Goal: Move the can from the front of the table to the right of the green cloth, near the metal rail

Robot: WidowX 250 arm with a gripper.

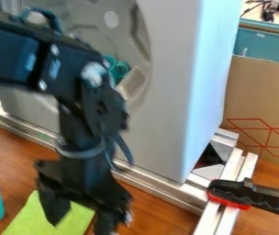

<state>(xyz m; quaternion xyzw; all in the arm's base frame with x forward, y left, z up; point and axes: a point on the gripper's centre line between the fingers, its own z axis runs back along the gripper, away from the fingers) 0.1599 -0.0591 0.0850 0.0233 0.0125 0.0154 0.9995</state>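
The camera looks slantwise down on the tabletop (pixel 10 156); fairly close; facing the grey-white casing (pixel 166 110).

A lime-green cloth (pixel 26 216) lies on the brown wooden table (pixel 10 151) — spread out, plain in colour, with one straight side running at a slant. The black gripper (pixel 82 218) hides part of it, and its nearer portion runs out of the view's bottom edge — the full outline cannot be told.
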